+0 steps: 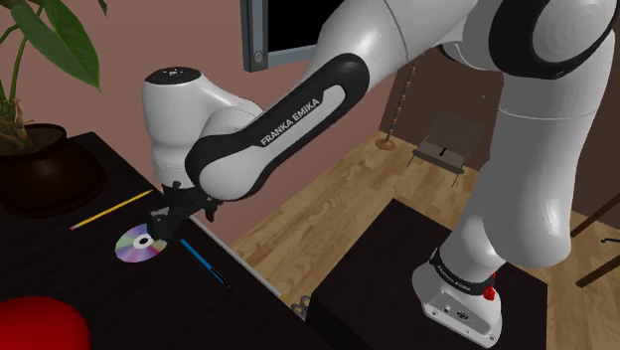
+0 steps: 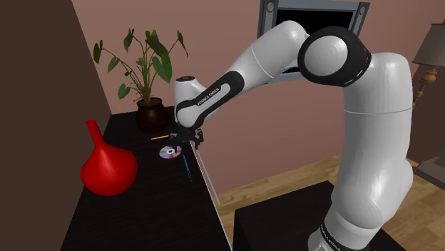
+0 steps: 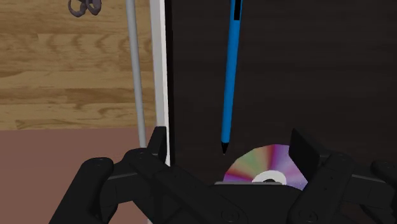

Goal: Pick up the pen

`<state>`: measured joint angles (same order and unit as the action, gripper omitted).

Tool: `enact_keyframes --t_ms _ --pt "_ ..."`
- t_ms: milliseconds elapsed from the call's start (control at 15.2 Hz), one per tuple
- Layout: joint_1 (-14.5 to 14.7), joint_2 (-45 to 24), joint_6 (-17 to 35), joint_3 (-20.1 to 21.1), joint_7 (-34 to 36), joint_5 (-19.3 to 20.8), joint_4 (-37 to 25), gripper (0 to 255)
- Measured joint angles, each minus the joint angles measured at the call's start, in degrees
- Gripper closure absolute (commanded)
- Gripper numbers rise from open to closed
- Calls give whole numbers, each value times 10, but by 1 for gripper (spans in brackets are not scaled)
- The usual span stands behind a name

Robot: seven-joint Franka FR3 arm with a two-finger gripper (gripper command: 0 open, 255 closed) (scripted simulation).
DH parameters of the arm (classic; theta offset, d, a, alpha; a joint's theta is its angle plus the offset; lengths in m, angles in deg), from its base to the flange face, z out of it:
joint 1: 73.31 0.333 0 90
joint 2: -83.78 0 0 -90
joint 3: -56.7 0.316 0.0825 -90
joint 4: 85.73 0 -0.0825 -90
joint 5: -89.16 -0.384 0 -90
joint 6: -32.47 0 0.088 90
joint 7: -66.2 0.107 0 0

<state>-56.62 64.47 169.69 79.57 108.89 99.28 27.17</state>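
A blue pen with dark ends lies flat on the dark table, close to its pale edge. The pen lies just beyond a shiny disc. My black gripper hangs over the disc and the pen's near tip. Through the wrist camera the pen stretches away from the open gripper, its tip between the two fingers but ahead of them, untouched. The disc lies under the hand.
A yellow pencil lies beside the disc. A potted plant stands at the table's far end. A red vase sits nearer the front. The table's pale edge runs beside the pen, with wooden floor below.
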Motion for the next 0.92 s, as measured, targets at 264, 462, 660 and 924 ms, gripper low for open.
enact_keyframes --t_ms 264,462,660,924 --pt "13 -28 23 -6 15 17 -5 0" --pt "17 -45 40 -11 21 27 -4 0" --pt "18 -52 48 -14 24 31 -2 255" --pt "18 -52 49 -14 24 31 -2 255"
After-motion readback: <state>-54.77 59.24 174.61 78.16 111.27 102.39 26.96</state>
